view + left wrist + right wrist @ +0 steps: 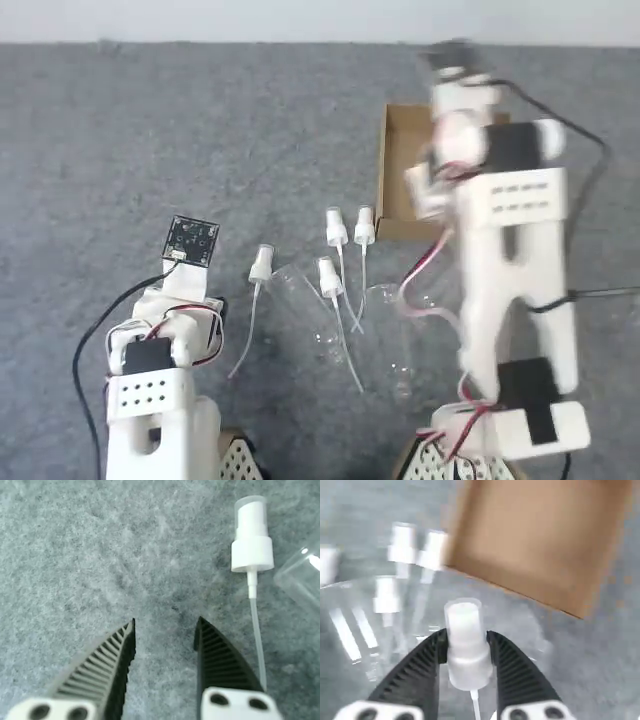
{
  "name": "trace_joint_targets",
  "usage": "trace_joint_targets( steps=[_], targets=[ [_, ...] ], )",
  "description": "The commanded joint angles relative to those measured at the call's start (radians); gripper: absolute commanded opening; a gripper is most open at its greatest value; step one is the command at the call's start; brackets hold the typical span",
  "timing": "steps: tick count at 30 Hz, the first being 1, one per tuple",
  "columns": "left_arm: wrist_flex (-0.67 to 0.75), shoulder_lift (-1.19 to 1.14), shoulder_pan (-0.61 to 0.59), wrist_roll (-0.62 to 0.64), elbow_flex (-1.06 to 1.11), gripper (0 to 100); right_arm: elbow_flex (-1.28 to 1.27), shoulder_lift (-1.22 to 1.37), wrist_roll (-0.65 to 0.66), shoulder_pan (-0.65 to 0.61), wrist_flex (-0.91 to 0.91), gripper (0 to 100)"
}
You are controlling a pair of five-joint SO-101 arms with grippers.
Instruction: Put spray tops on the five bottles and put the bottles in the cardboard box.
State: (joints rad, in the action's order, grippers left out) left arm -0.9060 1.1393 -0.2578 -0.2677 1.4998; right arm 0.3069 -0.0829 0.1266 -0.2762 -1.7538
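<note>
My right gripper [465, 633] is shut on a white spray top [465, 652], held above the table near the cardboard box [535, 540]. In the high view the right arm [510, 200] stretches out to the open box [400, 180]. My left gripper [166, 621] hangs open just over the grey mat, nothing between its fingers, with a loose spray top [252, 540] lying a little ahead of it. Several spray tops [336, 228] [262, 265] lie mid-table beside two clear bottles [305, 300] [400, 335] on their sides.
The left arm [160, 380] sits at the near left with bare grey mat [120, 150] beyond it. Red and black cables [425, 270] trail from the right arm over the bottles. Both arm bases stand at the front edge.
</note>
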Motion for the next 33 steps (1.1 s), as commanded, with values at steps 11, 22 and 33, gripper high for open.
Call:
trace_joint_targets(
  steps=[11, 22, 33],
  targets=[
    [0.034, 0.026, 0.003, -0.009, 0.004, 18, 0.005, 0.257, -0.196, -0.311, 0.337, 0.6],
    [0.034, 0.026, 0.003, -0.009, 0.004, 18, 0.006, 0.538, -0.278, -0.325, 0.57, 0.6],
    [0.034, 0.026, 0.003, -0.009, 0.004, 18, 0.006, 0.591, -0.276, -0.334, 0.562, 5.3]
  ],
)
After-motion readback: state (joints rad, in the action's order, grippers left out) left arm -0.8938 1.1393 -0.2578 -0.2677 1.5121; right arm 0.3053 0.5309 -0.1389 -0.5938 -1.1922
